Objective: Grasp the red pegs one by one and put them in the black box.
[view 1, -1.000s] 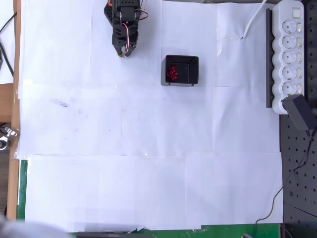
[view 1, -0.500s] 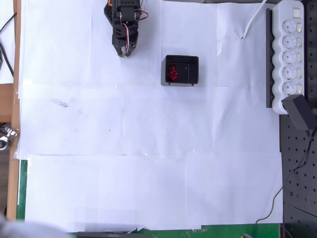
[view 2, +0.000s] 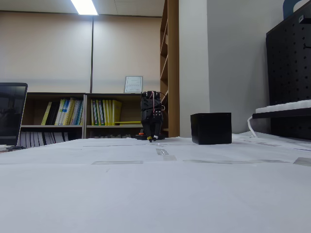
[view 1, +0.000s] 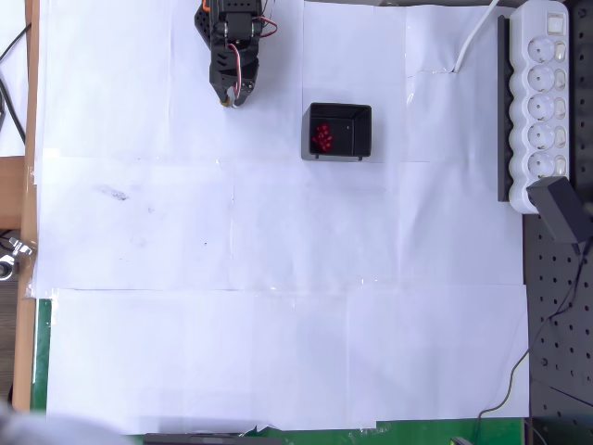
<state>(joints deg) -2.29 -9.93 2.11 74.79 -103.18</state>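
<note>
We see red pegs [view 1: 321, 137] clustered in left part of black box [view 1: 357, 148], overhead view. Gripper [view 1: 231, 100] left of box, apart, pointing down; fingers look closed, nothing held.

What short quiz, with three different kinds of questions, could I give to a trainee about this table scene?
1. True or false: the red pegs lie inside the black box.
2. In the overhead view, the gripper is on which side of the box? A) left B) right C) directly over it
3. Fill in: the white power strip lies along the ____ edge of the overhead view.

Key: 1 true; 2 A; 3 right.
</note>
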